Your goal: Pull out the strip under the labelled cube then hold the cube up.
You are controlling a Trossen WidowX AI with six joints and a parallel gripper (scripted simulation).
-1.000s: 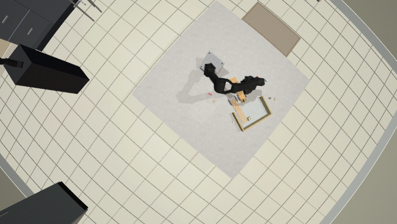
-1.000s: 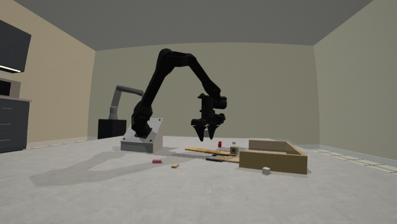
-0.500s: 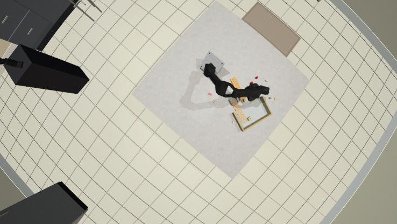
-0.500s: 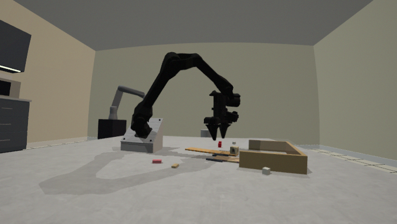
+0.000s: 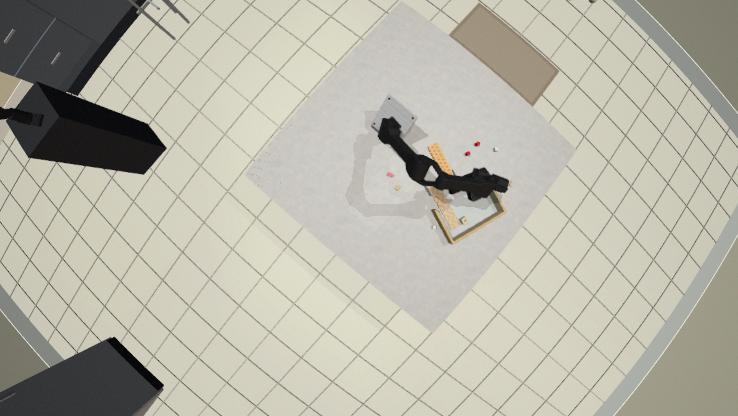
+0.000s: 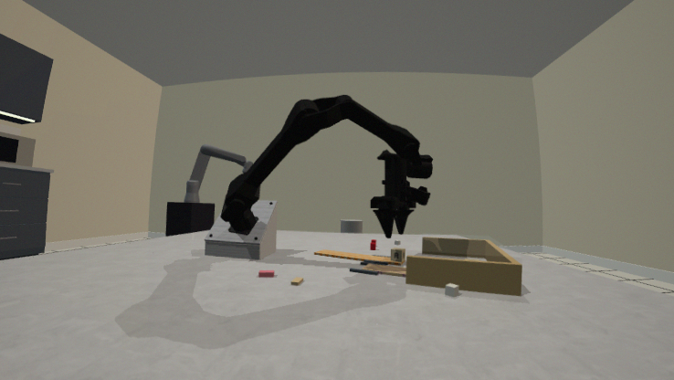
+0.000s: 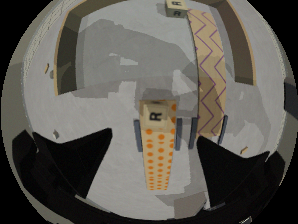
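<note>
A pale wooden cube marked R [image 7: 156, 116] [image 6: 397, 255] rests on the far end of the orange-dotted strip [image 7: 158, 162] [image 5: 438, 156] [image 6: 342, 256]. A purple zigzag strip [image 7: 211, 67] [image 5: 445, 209] lies beside it, running into the low wooden frame [image 5: 478, 227] [image 6: 462, 274] [image 7: 65, 57]. A second lettered cube [image 7: 176, 8] [image 5: 464, 220] stands inside the frame beside that strip's far end. My gripper [image 7: 156, 137] [image 6: 394, 235] is open and empty, pointing down above the first cube, with its fingers to either side of it in the wrist view. The arm hides this cube in the top view.
Dark rails [image 7: 138, 135] [image 7: 178, 134] [image 7: 193, 132] [image 7: 223, 129] flank both strips. Red pieces [image 5: 477, 143] [image 5: 467, 153], a pink block [image 5: 390, 174] [image 6: 266, 273], a tan block [image 5: 397, 187] [image 6: 297, 280] and small white cubes [image 5: 434, 227] [image 5: 495, 149] lie around.
</note>
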